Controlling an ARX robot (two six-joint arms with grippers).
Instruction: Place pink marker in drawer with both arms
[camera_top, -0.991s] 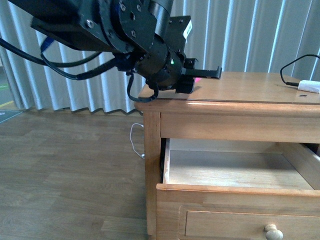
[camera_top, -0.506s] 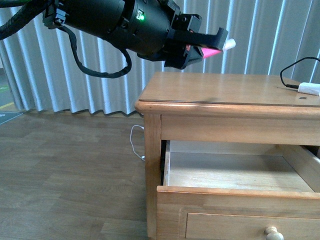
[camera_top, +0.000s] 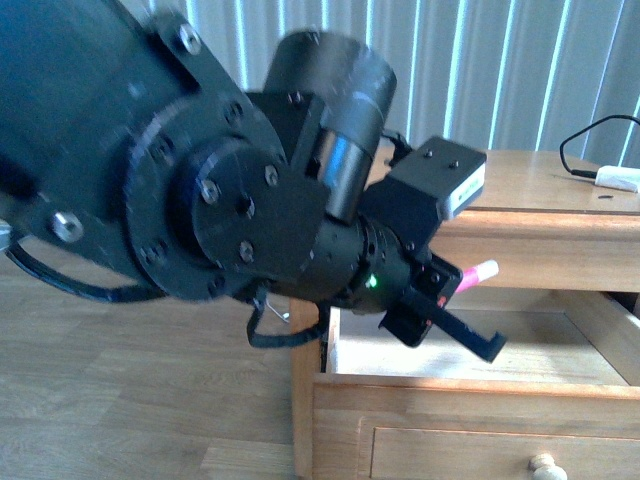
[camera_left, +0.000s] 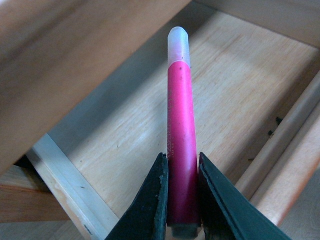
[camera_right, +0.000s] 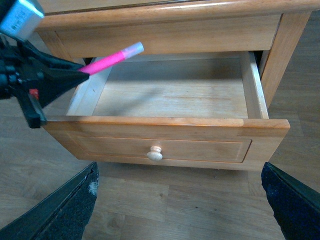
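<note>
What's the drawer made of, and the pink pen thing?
The drawer looks like wood: honey-brown with visible grain lines and a soft varnished sheen; the inside is paler and less shiny. The pink marker seems to be plastic: a smooth, evenly bright pink body with a cloudy, see-through cap.

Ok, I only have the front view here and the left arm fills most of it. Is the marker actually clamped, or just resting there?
Observer: Clamped. The left wrist view shows the left tool pinching the marker at its rear end between both fingers, with the capped end out over the drawer floor.
Reviewer: And the other side?
Observer: The right wrist view shows the right tool open, holding nothing, back from the knob.
</note>
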